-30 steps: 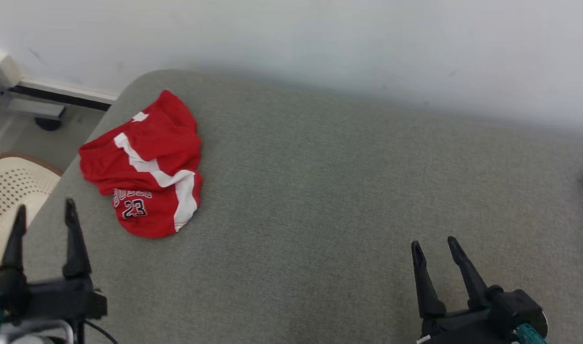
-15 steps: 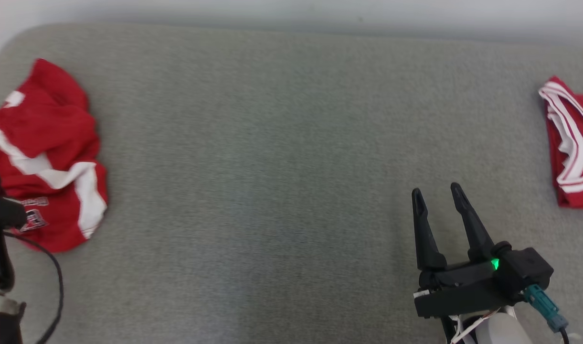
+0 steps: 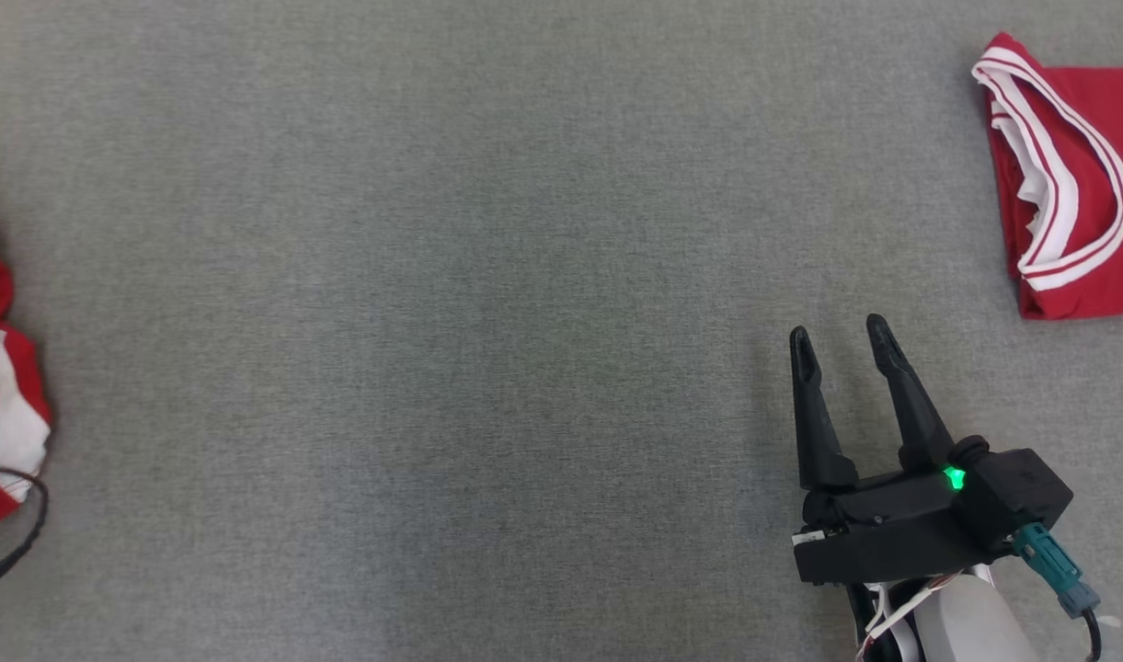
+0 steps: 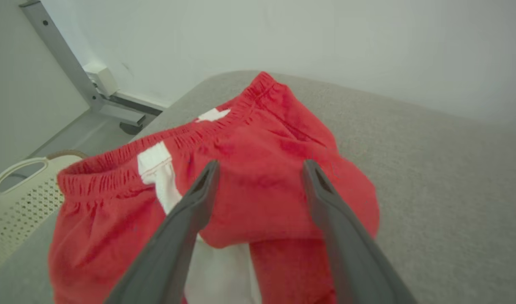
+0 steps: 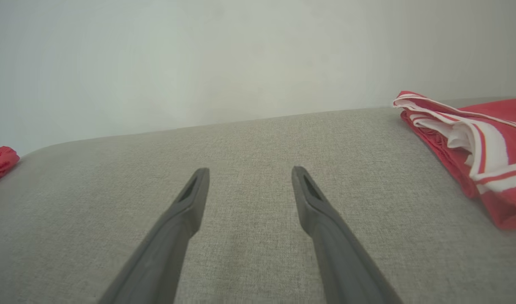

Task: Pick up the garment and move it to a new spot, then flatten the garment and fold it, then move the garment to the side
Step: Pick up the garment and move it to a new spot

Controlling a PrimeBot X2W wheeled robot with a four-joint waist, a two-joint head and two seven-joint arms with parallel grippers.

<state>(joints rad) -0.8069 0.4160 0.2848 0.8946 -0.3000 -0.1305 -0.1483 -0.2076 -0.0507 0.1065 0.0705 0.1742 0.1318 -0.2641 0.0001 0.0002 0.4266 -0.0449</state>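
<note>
My left gripper (image 4: 261,164) gapes open, aimed at the crumpled red shorts (image 4: 114,211) at the left edge of the cushion (image 3: 432,276), my right gripper (image 3: 839,329) open and empty, and I fear a shallow pinch could drag them off that edge.

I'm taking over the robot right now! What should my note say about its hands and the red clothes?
Left gripper: open, poised over the crumpled red shorts with white stripes, nothing gripped yet.
Right gripper: open, empty, above the grey fabric surface.
The shorts lie bunched at the surface's left end; a folded red garment with white trim lies at the far right.
Done: nothing on the shorts so far.
Left: pick up, move, flatten, fold, set aside.
</note>
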